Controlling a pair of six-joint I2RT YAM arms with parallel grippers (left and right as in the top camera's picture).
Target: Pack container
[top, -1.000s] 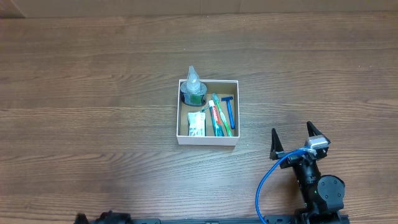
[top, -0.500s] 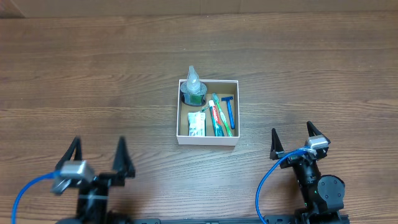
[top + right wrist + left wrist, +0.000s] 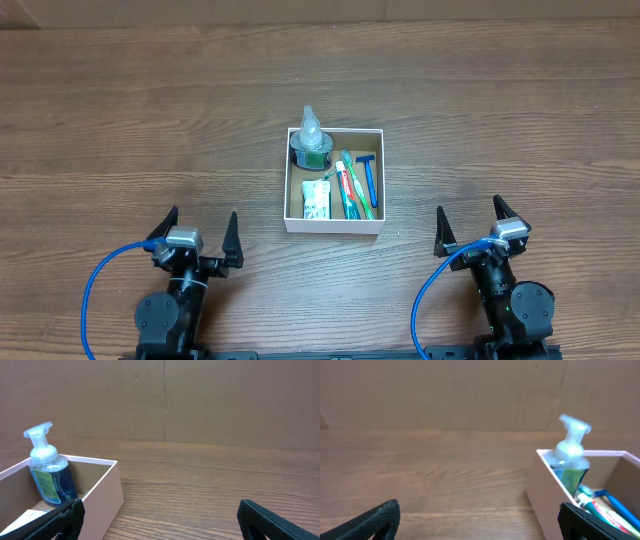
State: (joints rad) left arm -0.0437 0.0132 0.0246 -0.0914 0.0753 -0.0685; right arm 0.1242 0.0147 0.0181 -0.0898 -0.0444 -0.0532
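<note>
The container (image 3: 333,226) is a small square white-walled box at the table's middle. It holds a clear pump bottle (image 3: 311,140) at its back left, a toothpaste tube (image 3: 347,186), a green toothbrush (image 3: 361,192), a blue razor (image 3: 370,180) and a small white packet (image 3: 316,200). My left gripper (image 3: 198,233) is open and empty at the front left, apart from the container. My right gripper (image 3: 470,224) is open and empty at the front right. The left wrist view shows the container (image 3: 542,490) and bottle (image 3: 569,457) to the right; the right wrist view shows the container (image 3: 107,492) and bottle (image 3: 46,472) to the left.
The wooden table (image 3: 150,130) spreads round the container on all sides. A brown cardboard wall (image 3: 165,400) stands behind the table's far edge. Blue cables (image 3: 100,290) loop beside each arm's base at the front.
My left arm has come into the overhead view and is still moving at the front left with its jaws open. The right arm and the container's contents have not moved.
</note>
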